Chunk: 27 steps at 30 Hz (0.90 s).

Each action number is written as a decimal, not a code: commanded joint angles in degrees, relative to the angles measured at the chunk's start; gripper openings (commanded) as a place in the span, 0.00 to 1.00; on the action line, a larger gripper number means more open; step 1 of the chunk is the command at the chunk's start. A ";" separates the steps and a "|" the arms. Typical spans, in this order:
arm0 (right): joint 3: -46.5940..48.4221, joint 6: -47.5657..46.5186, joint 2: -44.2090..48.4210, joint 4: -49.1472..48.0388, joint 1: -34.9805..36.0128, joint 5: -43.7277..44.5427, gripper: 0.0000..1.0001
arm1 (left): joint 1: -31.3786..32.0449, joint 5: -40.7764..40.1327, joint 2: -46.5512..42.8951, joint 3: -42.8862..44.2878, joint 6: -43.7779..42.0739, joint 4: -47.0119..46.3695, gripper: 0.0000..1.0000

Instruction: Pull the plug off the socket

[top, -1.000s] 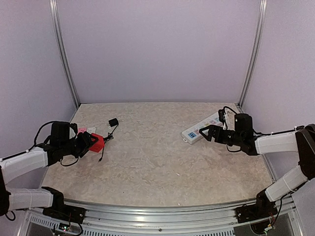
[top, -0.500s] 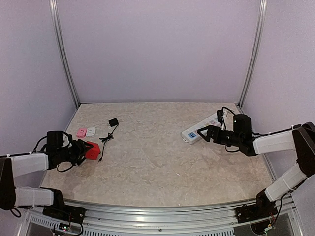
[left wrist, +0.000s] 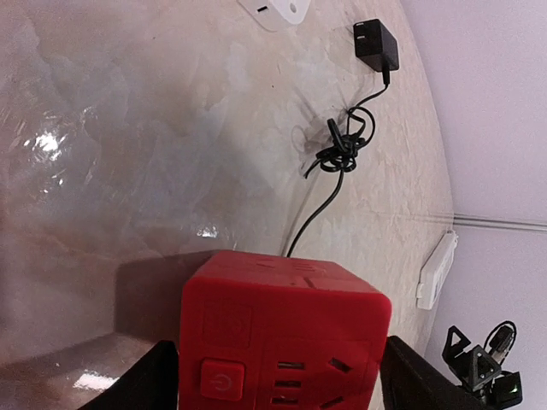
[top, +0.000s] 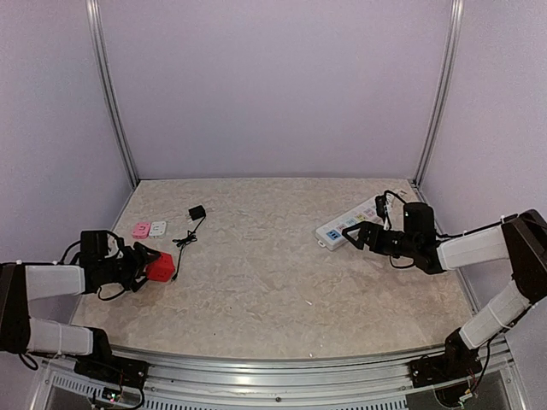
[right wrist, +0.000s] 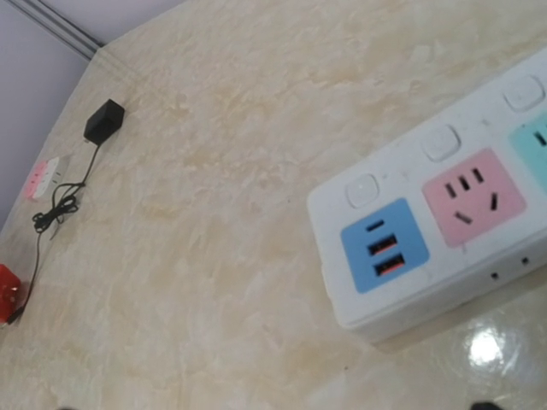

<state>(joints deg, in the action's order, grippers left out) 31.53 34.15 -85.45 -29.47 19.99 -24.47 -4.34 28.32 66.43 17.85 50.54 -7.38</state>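
Since the earlier frame the left gripper [top: 149, 265] has drawn back toward its own near corner, carrying the red cube [top: 162, 268] with it. The right gripper [top: 350, 237] has crept slightly nearer.

From above, the socket [top: 359, 218] lies slantwise near the table's [top: 256, 282] far right corner, well apart from the cube. The right claw stands spread just beside its near end, seemingly poised to steady it. The small dark shape [top: 381, 203] over its far end is the right arm's own wrist camera, not the plug.

The left wrist view shows the fingers [left wrist: 158, 380] at two opposite sides of the cube, opening to let it go. A black adapter [left wrist: 376, 43] lies loose beyond, its cord knotted.

The right wrist view shows bare blue and pink outlet faces.
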 commanded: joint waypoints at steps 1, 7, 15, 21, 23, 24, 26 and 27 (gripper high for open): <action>-0.81 0.39 -1.38 -1.55 0.63 -0.90 1.00 | -1.37 0.32 0.06 -1.53 -0.99 -0.89 0.85; -0.43 0.47 -1.48 -1.31 0.58 -1.02 1.00 | -2.16 -3.03 -2.47 -1.47 -1.46 3.26 0.89; -0.17 0.36 -1.63 -0.98 0.60 -1.10 1.00 | -2.51 -10.82 -10.40 1.03 -3.52 14.38 0.88; -0.15 1.27 -1.78 -1.88 0.63 -1.79 1.00 | -2.45 -11.27 -13.54 2.44 -4.34 16.55 0.87; -0.07 1.15 -1.61 -1.74 0.64 -2.00 1.00 | -2.09 -11.22 -14.43 3.83 -5.62 17.26 0.89; 0.01 0.91 -1.57 -1.69 0.63 -2.36 1.00 | -1.58 -12.18 -14.90 4.88 -6.39 18.39 0.90; 0.11 0.24 -1.29 -1.73 0.60 -3.40 1.00 | -0.01 -14.37 -15.80 7.52 -7.97 20.76 0.94; 0.11 -0.05 -1.03 -1.68 0.58 -3.73 1.00 | 1.00 -16.78 -16.09 8.98 -8.55 22.11 0.97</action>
<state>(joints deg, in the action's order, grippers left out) 31.53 34.94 -86.52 -30.35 19.99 -26.33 -5.63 16.91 52.01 21.47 45.80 9.93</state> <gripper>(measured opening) 0.995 0.930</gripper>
